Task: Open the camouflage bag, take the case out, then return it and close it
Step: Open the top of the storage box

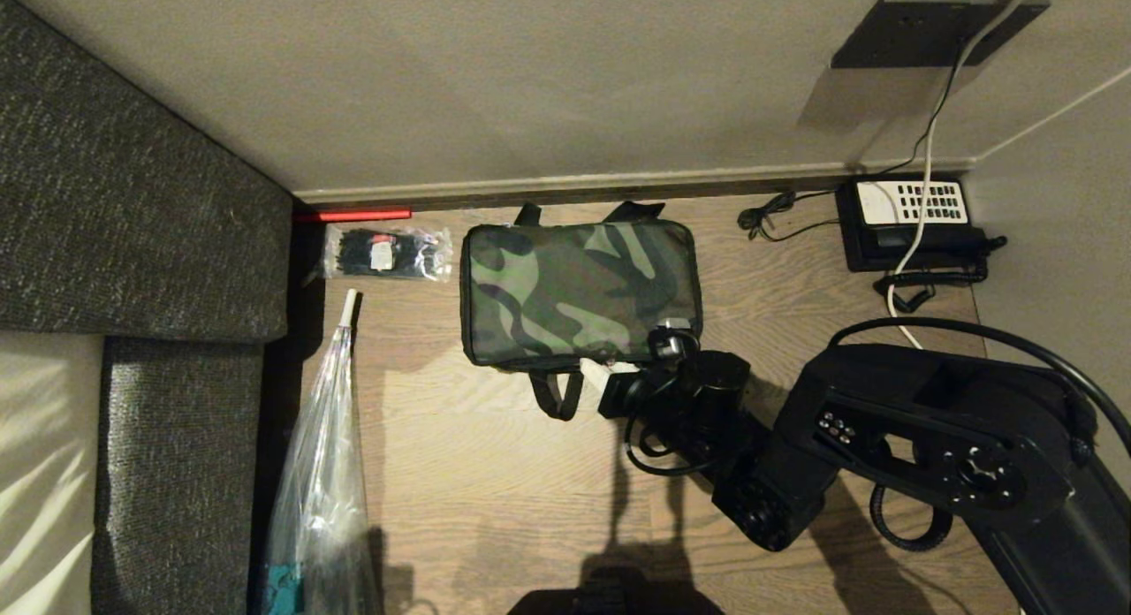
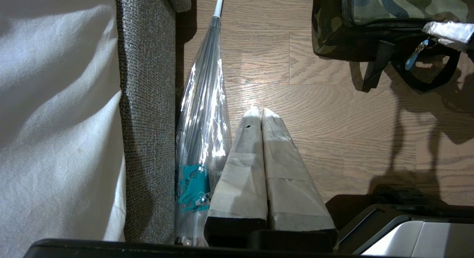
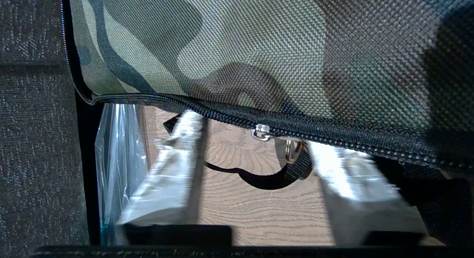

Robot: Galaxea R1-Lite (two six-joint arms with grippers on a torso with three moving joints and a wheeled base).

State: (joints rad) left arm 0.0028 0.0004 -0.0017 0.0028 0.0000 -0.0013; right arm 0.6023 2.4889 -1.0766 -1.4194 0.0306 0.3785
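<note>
**Right gripper at the zip pull, bag partly unzipped**

The camouflage bag (image 1: 579, 292) lies flat on the wooden floor (image 1: 477, 474) in the upper middle of the head view, its far edge close to the skirting board (image 1: 565, 191) and its lid partly unzipped. The case is not visible; presumably it is inside. The right gripper (image 1: 632, 372) sits at the bag's lower right corner, where the zipper (image 3: 237, 115) runs along the near side. That placement makes sense: the metal zip pull (image 3: 261, 132) with its ring hangs there, and in the right wrist view it lies between the two taped fingers (image 3: 166, 176). The fingers are partly apart with a gap between them, and blurred; I cannot say whether they have yet pinched the pull or the black strap (image 3: 259, 180) below it.

The left gripper (image 2: 258, 113) hangs low in the left wrist view, its taped fingers pressed together and empty, above bare floor beside a folded clear umbrella (image 2: 202, 113).

Room matters here. The zip track leads toward the left of the head view, where a packet of cable ties (image 1: 384, 253) and the grey sofa (image 1: 132, 200) lie nearby. To the right, a black telephone (image 1: 910, 222) and its cords sit well apart from the bag. The near floor is the most open side for the arm to work.
</note>
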